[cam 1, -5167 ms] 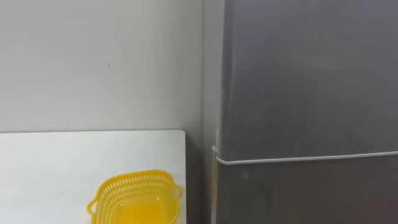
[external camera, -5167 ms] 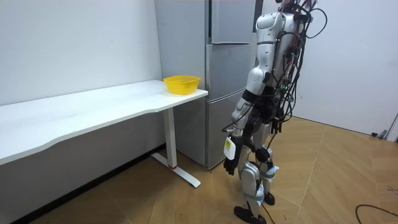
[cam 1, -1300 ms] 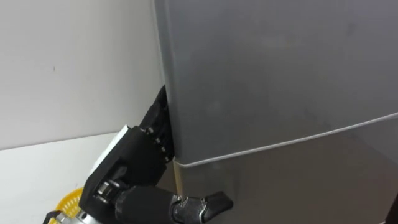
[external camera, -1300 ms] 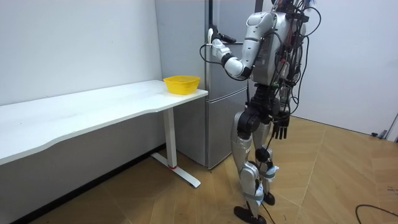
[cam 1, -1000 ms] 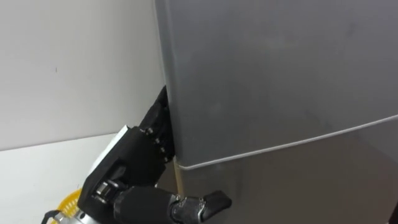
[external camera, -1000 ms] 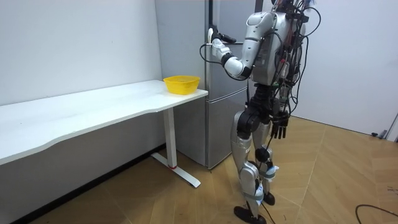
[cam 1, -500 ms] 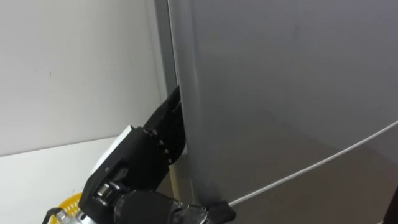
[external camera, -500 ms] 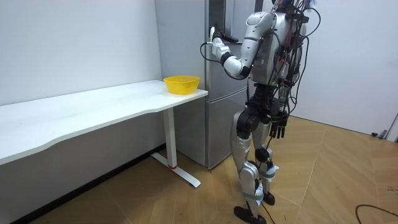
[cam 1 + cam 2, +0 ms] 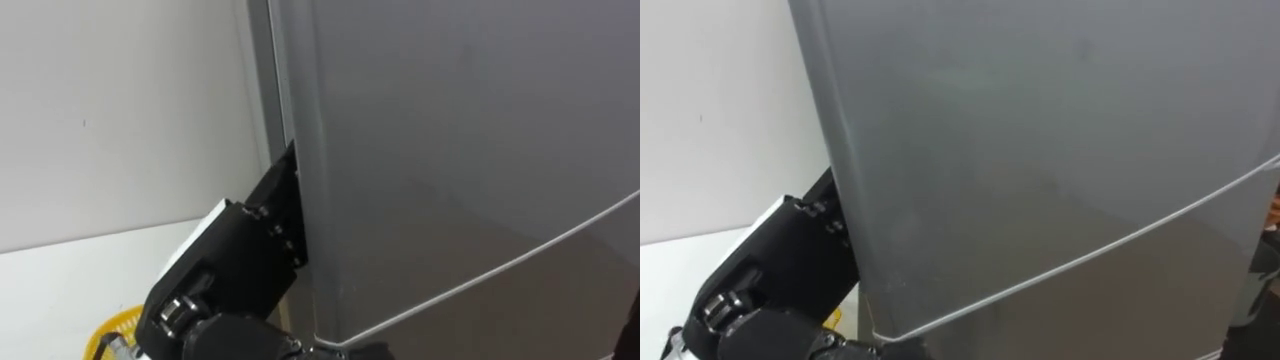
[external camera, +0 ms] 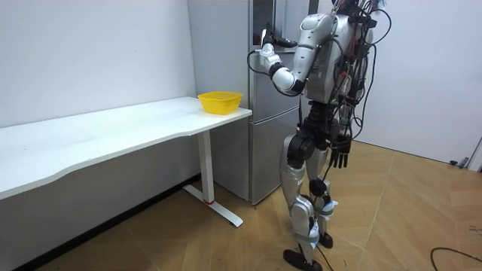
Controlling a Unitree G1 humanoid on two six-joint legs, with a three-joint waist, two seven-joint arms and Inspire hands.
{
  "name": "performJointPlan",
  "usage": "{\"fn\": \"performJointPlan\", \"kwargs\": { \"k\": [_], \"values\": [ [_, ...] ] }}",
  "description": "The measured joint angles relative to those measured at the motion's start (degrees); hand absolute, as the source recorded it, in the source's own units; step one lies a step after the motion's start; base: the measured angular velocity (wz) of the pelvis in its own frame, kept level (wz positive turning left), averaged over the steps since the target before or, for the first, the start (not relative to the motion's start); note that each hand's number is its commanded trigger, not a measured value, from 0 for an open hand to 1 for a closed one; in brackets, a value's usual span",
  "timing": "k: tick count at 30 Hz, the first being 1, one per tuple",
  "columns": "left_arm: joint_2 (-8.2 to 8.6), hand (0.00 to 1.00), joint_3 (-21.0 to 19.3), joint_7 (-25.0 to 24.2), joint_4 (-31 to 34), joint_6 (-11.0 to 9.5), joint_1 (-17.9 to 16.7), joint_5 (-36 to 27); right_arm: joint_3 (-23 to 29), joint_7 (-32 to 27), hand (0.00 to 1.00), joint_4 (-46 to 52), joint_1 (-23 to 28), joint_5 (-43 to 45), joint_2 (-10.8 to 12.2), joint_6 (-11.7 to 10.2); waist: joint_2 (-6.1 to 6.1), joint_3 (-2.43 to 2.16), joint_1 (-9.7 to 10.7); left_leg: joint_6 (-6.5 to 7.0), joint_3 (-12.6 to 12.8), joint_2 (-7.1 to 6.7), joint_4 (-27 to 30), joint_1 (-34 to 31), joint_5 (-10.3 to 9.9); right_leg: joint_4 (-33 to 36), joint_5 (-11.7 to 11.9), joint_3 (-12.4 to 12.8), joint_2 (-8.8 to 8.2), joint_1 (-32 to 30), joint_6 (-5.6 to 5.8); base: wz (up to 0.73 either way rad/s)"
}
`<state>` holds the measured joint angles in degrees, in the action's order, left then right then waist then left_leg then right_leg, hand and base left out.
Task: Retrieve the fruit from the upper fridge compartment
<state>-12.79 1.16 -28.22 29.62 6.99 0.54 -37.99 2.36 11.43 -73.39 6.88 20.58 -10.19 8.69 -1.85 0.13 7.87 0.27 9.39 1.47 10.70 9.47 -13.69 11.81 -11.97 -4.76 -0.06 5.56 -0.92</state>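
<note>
Left hand point(image 9: 235, 275) at the tall left edge of the upper fridge door point(image 9: 450, 150), fingers hidden behind it, grip unreadable; contents unseen beyond; my right hand point(image 10: 340, 154) hangs slack, farther off.

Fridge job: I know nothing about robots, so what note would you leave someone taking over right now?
Left hand: at the left edge of the upper fridge door, partly behind it.
Right hand: open, hanging at the robot's side.
Yellow basket sits on the white table beside the fridge.
Done: robot stands at the fridge, left hand at the door.
Left: swing the door open, take the item out.
</note>
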Motion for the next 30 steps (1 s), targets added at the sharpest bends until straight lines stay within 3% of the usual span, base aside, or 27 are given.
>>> {"fn": "performJointPlan", "kwargs": {
  "k": [11, 18, 23, 27, 30],
  "values": [
    [-0.43, 0.00, 2.43, -2.16, 0.00, -0.01, 0.56, -0.25, -1.04, -0.21, 0.00, -0.31, -0.36, 0.34, 0.01, -0.63, 1.36, 0.32, 0.27, 0.00, -0.04, 0.18, 0.00, -0.81, 0.00, -0.16, 0.01, 0.08, -0.04, -0.03, -0.01, 0.00],
    [-0.86, 0.00, 3.34, -2.74, 0.00, -0.01, 1.94, -0.25, -1.08, -0.51, 0.00, -0.40, -0.64, -0.07, 0.01, -0.73, 0.77, -0.07, 0.50, 0.00, 0.23, 0.43, 0.00, -0.83, 0.00, -0.10, 0.08, 0.13, -0.01, -0.40, -0.10, 0.00],
    [-2.06, 0.00, 3.54, -2.72, -0.01, -0.17, 2.68, -0.25, -1.10, -2.45, 0.00, -0.37, -0.62, -0.07, -0.01, -1.76, 0.54, -0.10, 1.26, -0.01, 1.32, 0.71, 0.02, -0.73, -0.01, -0.06, 0.22, 0.76, 0.18, -0.66, -0.30, -0.06],
    [-2.13, 0.00, 4.26, -2.72, 0.00, -0.66, 2.71, -0.30, -1.11, -2.54, 0.00, -0.49, -0.55, -0.19, -0.19, -1.80, 0.39, -0.05, 1.56, -0.01, 1.56, 0.78, 0.05, -0.73, -0.01, 0.06, 0.27, 1.10, 0.18, -0.84, -0.36, -0.05],
    [-2.57, 0.00, 4.93, -2.73, -0.01, -0.93, 2.71, -1.20, -1.12, -2.50, 0.00, -0.45, -0.56, -0.79, -0.51, -1.77, 0.35, 0.24, 1.59, -0.01, 1.96, 0.79, 0.05, -0.65, -0.01, 0.05, 0.29, 1.46, 0.16, -0.93, -0.34, -0.02]
  ]
}}
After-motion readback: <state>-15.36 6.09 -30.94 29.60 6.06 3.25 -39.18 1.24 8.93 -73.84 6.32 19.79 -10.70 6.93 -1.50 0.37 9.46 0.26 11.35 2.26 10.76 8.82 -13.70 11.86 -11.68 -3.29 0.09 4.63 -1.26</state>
